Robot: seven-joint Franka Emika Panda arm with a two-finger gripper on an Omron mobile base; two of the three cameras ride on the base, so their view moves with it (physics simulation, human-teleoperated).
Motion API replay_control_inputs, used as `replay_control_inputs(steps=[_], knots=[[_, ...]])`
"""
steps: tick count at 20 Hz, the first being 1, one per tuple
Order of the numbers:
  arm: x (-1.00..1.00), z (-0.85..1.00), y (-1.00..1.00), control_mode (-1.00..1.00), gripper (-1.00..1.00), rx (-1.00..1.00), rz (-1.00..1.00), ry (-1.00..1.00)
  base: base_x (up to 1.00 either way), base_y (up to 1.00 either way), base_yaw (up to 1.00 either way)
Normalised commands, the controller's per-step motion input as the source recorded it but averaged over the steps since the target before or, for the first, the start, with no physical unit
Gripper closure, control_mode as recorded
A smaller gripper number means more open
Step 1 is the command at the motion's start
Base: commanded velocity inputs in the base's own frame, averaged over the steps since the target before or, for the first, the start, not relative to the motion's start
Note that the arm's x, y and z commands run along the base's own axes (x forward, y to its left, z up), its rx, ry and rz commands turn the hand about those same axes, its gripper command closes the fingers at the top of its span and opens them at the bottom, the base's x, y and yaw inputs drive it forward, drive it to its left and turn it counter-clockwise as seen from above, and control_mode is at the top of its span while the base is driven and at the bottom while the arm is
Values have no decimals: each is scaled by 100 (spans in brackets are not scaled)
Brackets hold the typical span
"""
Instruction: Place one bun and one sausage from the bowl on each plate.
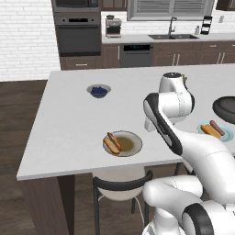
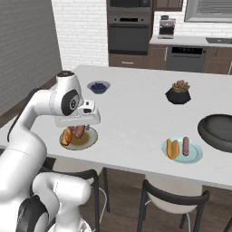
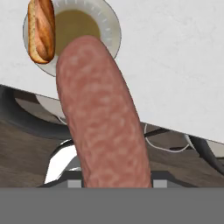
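Island counter: broad white rectangular worktop (image 1: pixel 69 119) carrying every item below; dark chairs stand along its near edge.
Robot arm: white jointed arm (image 2: pixel 41 108) reaching over the near edge of the counter above the larger plate.
Serving bowl: wide, shallow, nearly black round bowl (image 2: pixel 217 131) at the right end of the counter, just beyond the blue plate; its contents cannot be made out.
Larger plate: round plate with grey rim and brownish centre (image 1: pixel 128 144), near the front edge; one orange-tan split bun (image 1: pixel 111 143) lies along its left side.
Blue plate: small plain light blue round plate (image 2: pixel 194 154), holding a second orange-tan bun (image 2: pixel 172 148) and a reddish-brown sausage (image 2: pixel 186 146) side by side, apart.
Plant pot: black faceted pot (image 2: pixel 177 95) with a small plant, mid-counter, well apart from both plates.
Berry bowl: small grey bowl of blue berries (image 1: pixel 98 91), far side of the counter.
Gripper: two-finger gripper (image 2: pixel 81 128) closed around a slim reddish-brown sausage (image 3: pixel 103 118), which lies roughly level between the fingers.
Held sausage: above the larger plate, beside the bun there; whether it touches the plate cannot be told.
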Motion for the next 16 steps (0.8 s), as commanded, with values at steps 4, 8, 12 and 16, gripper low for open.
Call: replay_control_inputs(steps=[4,8,12,16], knots=[[68,-34,17,-100,100,7,27,0,0,0,0],[78,-49,32,-100,100,4,27,0,0,0,0],[52,-80,39,-100,100,0,19,0,0,0,0],[40,-58,29,-100,100,0,4,0,0,0,0]])
